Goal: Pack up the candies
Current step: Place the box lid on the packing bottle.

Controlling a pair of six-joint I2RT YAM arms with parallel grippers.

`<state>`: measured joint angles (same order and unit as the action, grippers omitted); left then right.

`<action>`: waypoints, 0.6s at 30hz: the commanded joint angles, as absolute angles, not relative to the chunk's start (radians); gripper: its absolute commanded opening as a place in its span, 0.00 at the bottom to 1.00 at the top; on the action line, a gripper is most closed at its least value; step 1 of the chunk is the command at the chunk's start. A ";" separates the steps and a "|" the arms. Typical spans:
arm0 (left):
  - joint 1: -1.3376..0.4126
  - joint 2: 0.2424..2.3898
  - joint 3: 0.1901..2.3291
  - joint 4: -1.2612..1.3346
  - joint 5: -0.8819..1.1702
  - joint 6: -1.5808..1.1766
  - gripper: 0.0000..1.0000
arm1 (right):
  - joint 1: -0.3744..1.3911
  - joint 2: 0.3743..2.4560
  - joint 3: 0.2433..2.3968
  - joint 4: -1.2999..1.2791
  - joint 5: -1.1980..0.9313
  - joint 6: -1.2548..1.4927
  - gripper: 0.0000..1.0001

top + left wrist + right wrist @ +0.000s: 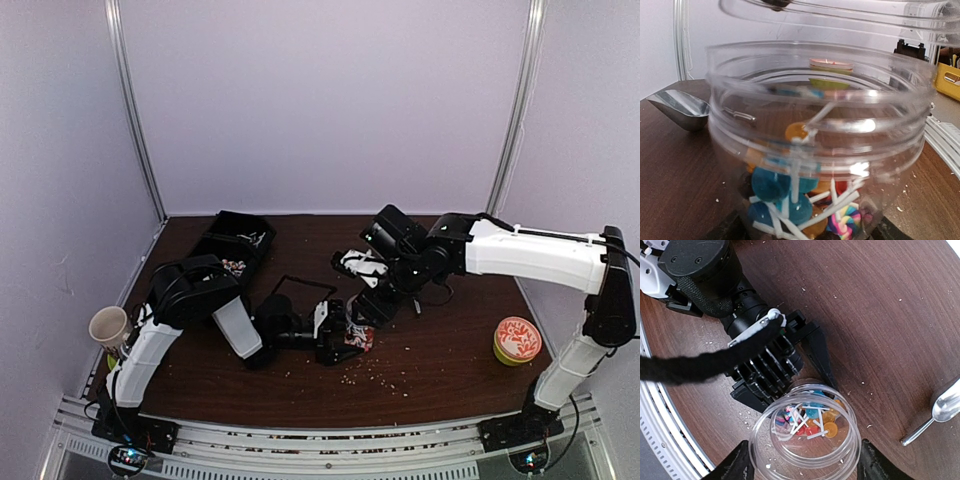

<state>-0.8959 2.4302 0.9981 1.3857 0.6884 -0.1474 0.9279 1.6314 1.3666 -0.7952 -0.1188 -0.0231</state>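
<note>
A clear plastic jar (358,338) stands on the brown table, gripped low down by my left gripper (343,341). It fills the left wrist view (815,100), with black fingertips (732,231) at its base. Inside lie the candies (790,190): blue, orange and red round lollipops on white sticks and a multicoloured swirl. My right gripper (372,310) is shut on a clear round lid (760,450) and holds it just above the jar's mouth. The candies (812,415) show through the lid. The lid's edge (840,12) hangs over the rim.
A metal scoop (945,407) lies on the table beside the jar, also in the left wrist view (680,107). A black tray (235,243) sits at the back left, a paper cup (110,325) at the left edge, a green and orange tub (517,340) at the right. Pale crumbs (375,375) dot the front.
</note>
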 commanded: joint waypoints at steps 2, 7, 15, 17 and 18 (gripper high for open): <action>-0.900 2.452 0.991 1.447 0.701 -0.148 0.72 | 0.930 1.655 1.393 -0.804 -0.088 -0.021 0.65; -0.899 2.448 0.972 1.470 0.685 -0.147 0.71 | 0.928 1.665 1.386 -0.801 -0.088 -0.018 0.65; -0.900 2.446 0.969 1.472 0.671 -0.146 0.70 | 0.925 1.677 1.381 -0.790 -0.079 -0.008 0.65; -0.900 2.447 0.971 1.469 0.667 -0.145 0.69 | 0.924 1.677 1.379 -0.784 -0.080 -0.007 0.65; -0.900 2.447 0.971 1.468 0.666 -0.144 0.68 | 0.925 1.680 1.380 -0.783 -0.084 -0.008 0.65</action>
<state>-0.8978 2.4306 0.9836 1.4086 0.6765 -0.1478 0.9279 1.6573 1.3685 -0.7864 -0.0998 -0.0196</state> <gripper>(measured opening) 0.692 0.658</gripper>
